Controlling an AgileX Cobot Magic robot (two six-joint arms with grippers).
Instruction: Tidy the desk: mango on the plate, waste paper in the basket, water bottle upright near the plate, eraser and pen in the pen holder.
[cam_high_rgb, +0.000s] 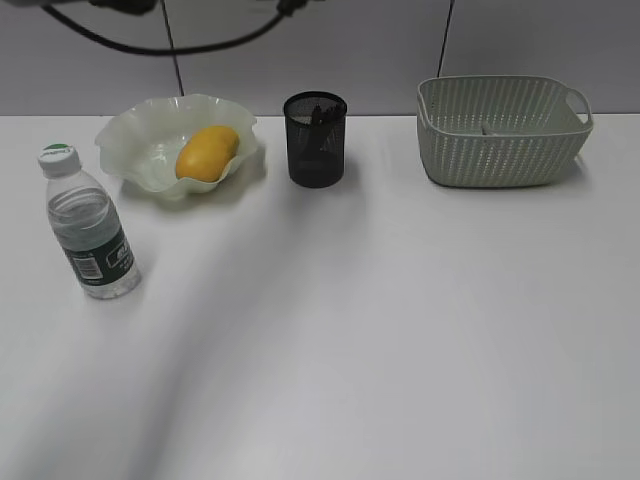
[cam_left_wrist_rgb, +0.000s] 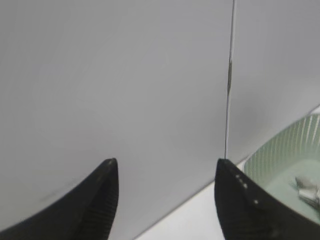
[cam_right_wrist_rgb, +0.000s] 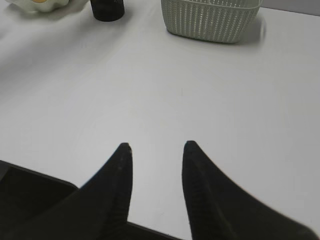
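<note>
Mango (cam_high_rgb: 207, 152) on plate (cam_high_rgb: 135, 140), far from both jaws.

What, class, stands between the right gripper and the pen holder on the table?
Nothing visible. In the right wrist view, bare white table stretches from the open right gripper to the pen holder; the basket sits off to the right, the plate to the left.
</note>
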